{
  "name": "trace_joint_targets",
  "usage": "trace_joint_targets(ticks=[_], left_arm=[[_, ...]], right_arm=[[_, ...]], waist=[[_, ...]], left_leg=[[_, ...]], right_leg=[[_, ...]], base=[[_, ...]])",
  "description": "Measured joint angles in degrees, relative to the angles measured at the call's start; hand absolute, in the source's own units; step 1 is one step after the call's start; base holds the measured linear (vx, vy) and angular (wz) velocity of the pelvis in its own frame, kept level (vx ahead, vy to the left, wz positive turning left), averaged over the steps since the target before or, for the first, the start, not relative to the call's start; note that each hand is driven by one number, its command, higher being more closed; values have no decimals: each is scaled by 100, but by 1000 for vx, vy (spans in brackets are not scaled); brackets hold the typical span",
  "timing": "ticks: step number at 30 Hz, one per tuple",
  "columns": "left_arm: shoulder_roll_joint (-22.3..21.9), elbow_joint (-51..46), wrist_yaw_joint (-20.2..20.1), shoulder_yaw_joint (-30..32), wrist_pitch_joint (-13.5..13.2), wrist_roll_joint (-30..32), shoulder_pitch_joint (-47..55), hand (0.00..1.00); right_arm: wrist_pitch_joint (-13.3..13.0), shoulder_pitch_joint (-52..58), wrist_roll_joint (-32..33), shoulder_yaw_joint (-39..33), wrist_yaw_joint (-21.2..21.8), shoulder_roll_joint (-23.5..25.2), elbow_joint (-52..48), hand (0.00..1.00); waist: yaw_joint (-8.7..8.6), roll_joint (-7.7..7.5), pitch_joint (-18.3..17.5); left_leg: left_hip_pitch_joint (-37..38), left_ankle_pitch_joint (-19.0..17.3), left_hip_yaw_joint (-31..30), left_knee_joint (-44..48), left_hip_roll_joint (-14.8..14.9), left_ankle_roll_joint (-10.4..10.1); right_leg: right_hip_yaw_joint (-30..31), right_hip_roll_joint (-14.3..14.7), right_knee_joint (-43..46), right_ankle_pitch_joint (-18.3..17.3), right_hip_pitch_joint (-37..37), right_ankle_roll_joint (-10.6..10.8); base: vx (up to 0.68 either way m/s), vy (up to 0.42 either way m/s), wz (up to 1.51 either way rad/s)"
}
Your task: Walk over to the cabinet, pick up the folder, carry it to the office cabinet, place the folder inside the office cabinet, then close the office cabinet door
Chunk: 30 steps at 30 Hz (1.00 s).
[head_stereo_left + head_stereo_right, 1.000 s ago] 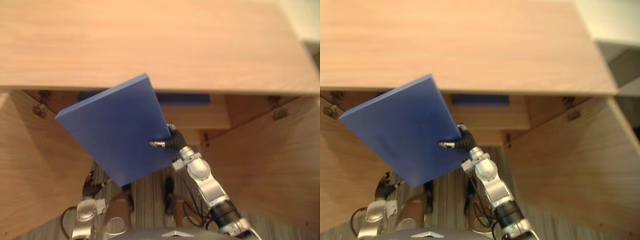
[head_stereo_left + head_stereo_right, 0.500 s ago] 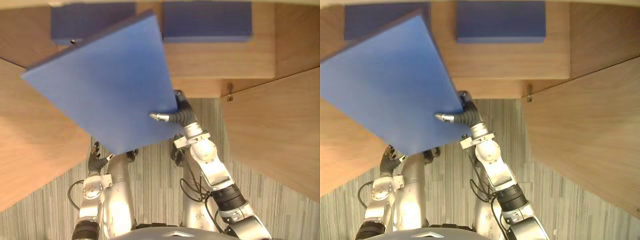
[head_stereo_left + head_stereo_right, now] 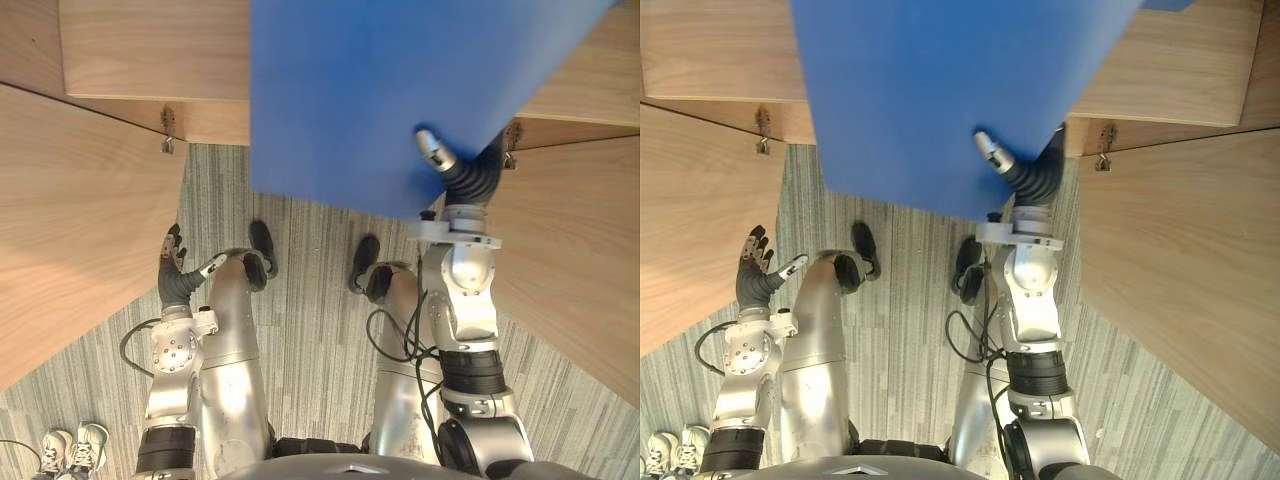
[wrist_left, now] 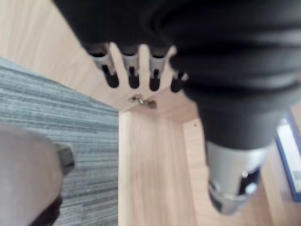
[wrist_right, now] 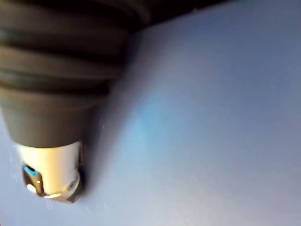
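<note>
The blue folder (image 3: pixel 380 90) is a large flat board that hangs high and close in front of the open wooden cabinet and hides most of its inside. My right hand (image 3: pixel 470 180) is shut on the folder's lower right corner, the thumb lying on its near face and the fingers hidden behind. In the right wrist view the thumb (image 5: pixel 47 174) presses on the blue surface (image 5: pixel 211 117). Down at my left side, my left hand (image 3: pixel 172 275) hangs with straight fingers (image 4: pixel 131 70) and holds nothing.
The cabinet's doors stand open on both sides: the left door (image 3: pixel 70 220) and the right door (image 3: pixel 580 260), with hinges (image 3: pixel 167 130) at the frame. Grey striped carpet (image 3: pixel 310 330) lies between them. Another blue folder (image 4: pixel 288 155) lies inside. A person's shoes (image 3: pixel 70 450) show at lower left.
The camera has tipped down toward the floor. The folder has swung from the left to the top middle, nearer to the camera, still in my right hand.
</note>
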Motion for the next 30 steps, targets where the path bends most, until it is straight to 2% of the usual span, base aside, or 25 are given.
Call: trace_joint_targets(ticks=[5, 10, 14, 18, 23, 27, 30], left_arm=[[4, -653, -14, 31, -30, -132, 191, 0], [9, -1066, -28, 33, -51, -226, 225, 0], [18, -950, -6, 25, 0, -221, 27, 0], [17, -884, 20, 39, 2, -365, 29, 0], [18, -602, 26, 23, 9, -450, 11, 0], [20, -394, 37, -80, 8, -500, -81, 0], [34, -286, 41, -119, 7, -506, -127, 0]], right_arm=[[-95, -322, 690, -495, -182, -33, 8, 100], [-134, -861, 1423, -843, -229, -290, 284, 100], [-140, -1624, 1917, -830, -247, -416, 871, 100], [-166, -2293, 2486, -890, -470, -449, 1201, 100], [-275, -2803, 3160, -925, -499, -553, 1557, 100], [-358, -3416, 3713, -977, -701, -730, 2217, 100], [-392, -3854, 4074, -967, -714, -800, 2517, 100]], waist=[[45, 1, 0], [68, 1, 0], [39, 1, 0], [94, 2, -1], [105, 3, -7], [137, 5, -11], [136, 2, -37]], left_leg=[[-350, -170, -139, 432, 36, -25], [-788, -226, -299, 824, 53, -59], [-978, -264, -342, 954, 71, -86], [-1136, -234, -413, 1080, 116, -45], [-1165, -232, -453, 1127, 137, -44], [-1193, -201, -469, 1082, 136, -83], [-1271, -97, -474, 992, 126, -58]], right_leg=[[-6, -12, 461, -212, -316, -44], [-18, -21, 899, -341, -711, -78], [-29, -22, 1069, -395, -899, -91], [-57, 6, 1193, -384, -1033, -130], [-80, 22, 1231, -387, -1034, -134], [-114, 18, 1218, -389, -1061, -138], [-155, 0, 1175, -336, -1144, -226]], base=[[-25, -59, 1], [-45, -45, 2], [-52, -29, 1], [-33, -24, -4], [0, 0, 0], [-23, -14, 2], [-13, -20, 4]])
